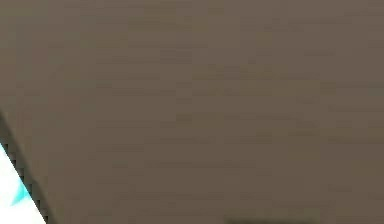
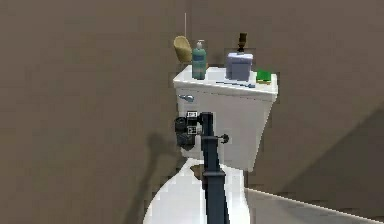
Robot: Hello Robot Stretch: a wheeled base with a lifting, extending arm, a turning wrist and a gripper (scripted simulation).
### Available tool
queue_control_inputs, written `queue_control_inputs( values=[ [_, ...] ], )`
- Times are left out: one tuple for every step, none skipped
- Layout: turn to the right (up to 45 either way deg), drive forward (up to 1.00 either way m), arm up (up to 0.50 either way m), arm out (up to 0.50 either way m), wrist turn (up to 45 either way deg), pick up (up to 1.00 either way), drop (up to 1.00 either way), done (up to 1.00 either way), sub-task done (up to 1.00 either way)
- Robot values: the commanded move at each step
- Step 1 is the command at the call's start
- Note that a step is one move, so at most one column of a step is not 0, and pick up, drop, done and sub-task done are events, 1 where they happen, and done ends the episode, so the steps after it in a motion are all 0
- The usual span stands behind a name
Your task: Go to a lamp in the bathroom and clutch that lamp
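Dark arm stands before toilet tank; pincer spread and load cannot be told.

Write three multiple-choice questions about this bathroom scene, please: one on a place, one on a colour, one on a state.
1. Where is the teal bottle? A: on the toilet tank; B: on the floor; C: in a sink.
2. What colour is the toilet tank? A: black; B: white; C: red.
3. How is the teal bottle? A: lying flat; B: hanging; C: upright.
Answers: 1 A, it stands on the tank's lid; 2 B, its front is white; 3 C, its cap points up.
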Motion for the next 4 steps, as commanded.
queue_control_inputs(
  values=[
    [0.0,0.00,-0.30,0.00,0.0,0.00,0.00,0.00,0.00],
    [0.0,0.00,0.00,0.00,0.0,1.00,0.00,0.00,0.00],
    [0.0,0.00,0.10,0.00,0.0,0.00,0.00,0.00,0.00],
    [0.0,0.00,0.00,0.00,0.0,0.00,0.00,1.00,0.00]
  ],
)
